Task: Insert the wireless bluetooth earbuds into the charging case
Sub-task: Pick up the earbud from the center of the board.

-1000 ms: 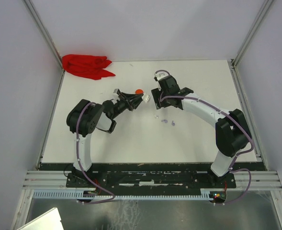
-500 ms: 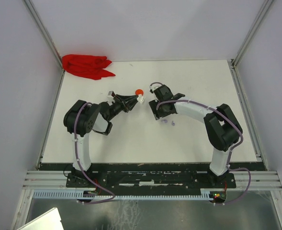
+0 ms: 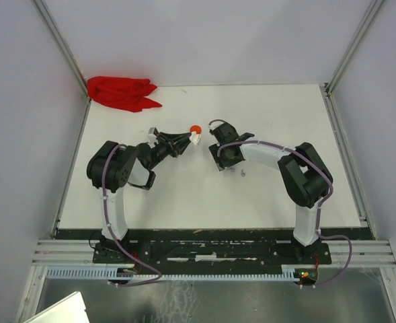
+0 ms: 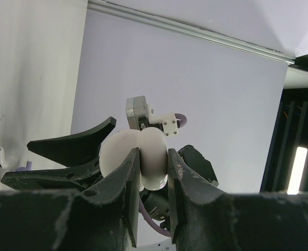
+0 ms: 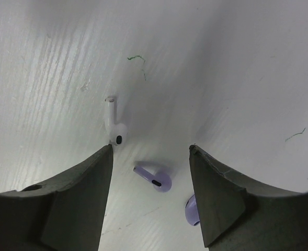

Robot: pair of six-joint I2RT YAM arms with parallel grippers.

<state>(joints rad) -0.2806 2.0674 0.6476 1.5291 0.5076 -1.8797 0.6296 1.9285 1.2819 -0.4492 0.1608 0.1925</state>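
My left gripper is shut on the white charging case and holds it above the table; in the left wrist view the case sits pinched between my fingers. My right gripper is open and low over the earbuds. In the right wrist view a purple earbud lies between the open jaws of my right gripper. A whitish earbud lies just beyond the left fingertip. A second purple earbud is half hidden by the right finger. Two purple earbuds show from above.
A small red round disc lies on the white table just behind the case. A crumpled red cloth lies at the back left corner. Grey walls and metal rails close in the table's sides.
My right gripper has swung towards the near side and dropped over the earbuds, covering the whitish one from above. My left gripper has drawn back slightly to the left with the case.
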